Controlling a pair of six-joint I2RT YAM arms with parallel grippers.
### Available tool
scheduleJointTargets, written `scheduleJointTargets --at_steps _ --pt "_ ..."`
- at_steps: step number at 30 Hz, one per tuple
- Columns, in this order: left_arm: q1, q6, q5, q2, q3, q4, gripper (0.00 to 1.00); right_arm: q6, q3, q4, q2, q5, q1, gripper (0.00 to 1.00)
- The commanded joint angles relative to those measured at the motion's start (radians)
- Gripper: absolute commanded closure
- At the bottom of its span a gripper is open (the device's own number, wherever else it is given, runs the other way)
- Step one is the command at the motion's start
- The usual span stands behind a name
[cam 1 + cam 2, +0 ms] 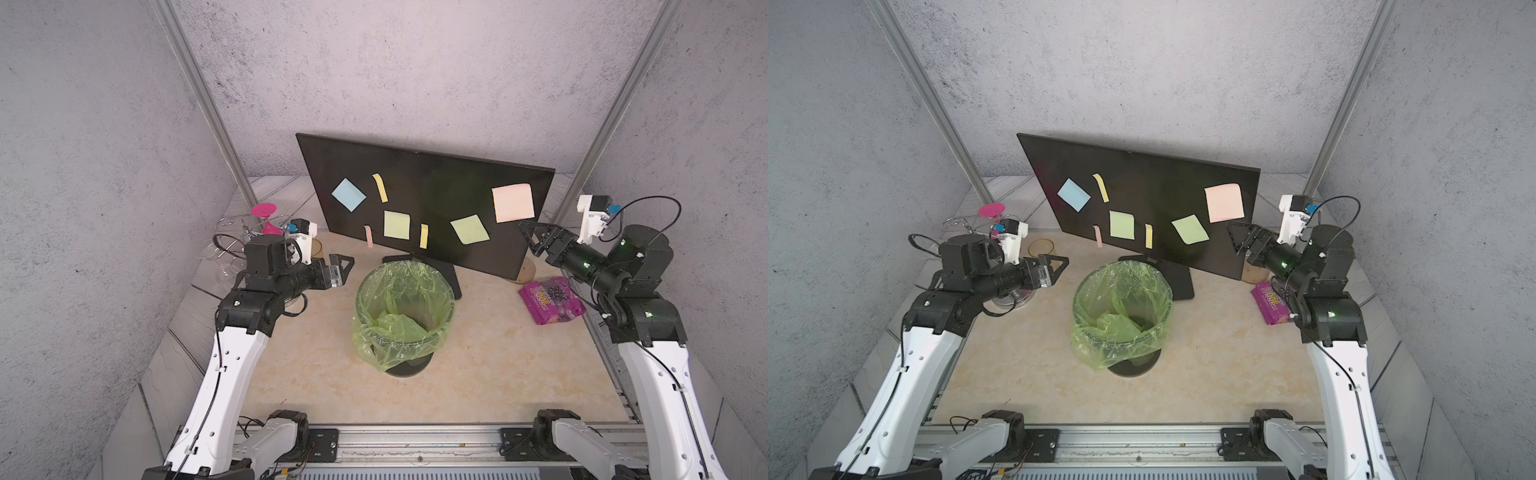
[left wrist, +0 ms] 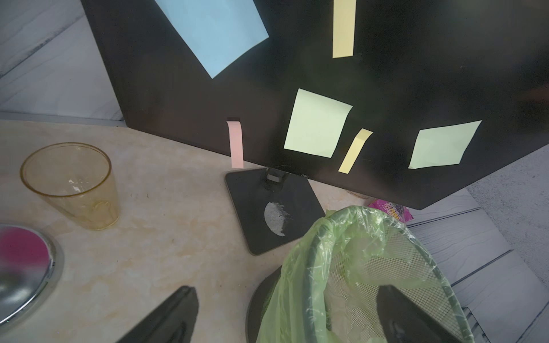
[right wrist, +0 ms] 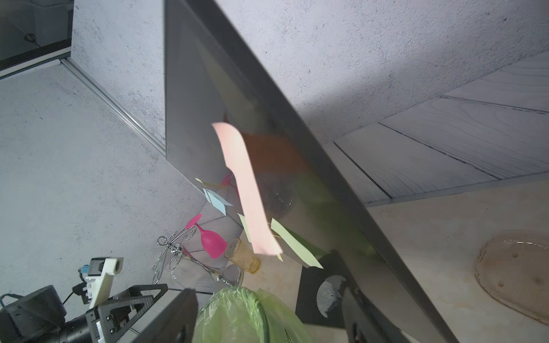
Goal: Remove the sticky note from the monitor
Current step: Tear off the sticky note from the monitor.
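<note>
The monitor [image 1: 428, 166] stands at the 12 o'clock side of the table [image 1: 478, 353], right behind the bin [image 1: 360, 291] with the green bag. Many sticky notes are stuck on its dark screen. The big pink sticky note [image 1: 513, 203] sits near the 3 o'clock end of the screen. In the right wrist view its lower edge curls away from the glass. The right gripper [image 1: 530, 239] hangs just beside that note, at about 5 o'clock from it, and does not touch it. Its two fingers are spread apart with nothing between them. The left gripper [image 1: 344, 271] waits at 9 o'clock from the bin, also spread wide and empty. The step in hand looks like the reach for the pink note. Next, the right gripper likely needs to move toward 11 o'clock until the loose lower edge is between its fingers. Then it can pinch the paper and peel it off gently, so the monitor does not tip.
</note>
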Motion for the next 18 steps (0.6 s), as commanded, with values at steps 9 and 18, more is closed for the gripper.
scheduleJointTargets --at_steps 9,18 --pt "-0.006 0.029 0.033 0.017 0.025 0.001 0.0 0.067 0.07 0.139 0.082 0.014 0.013 0.38" --pt "-0.007 0.039 0.033 0.028 0.032 -0.01 0.0 0.058 0.075 0.157 0.099 0.0 0.04 0.76"
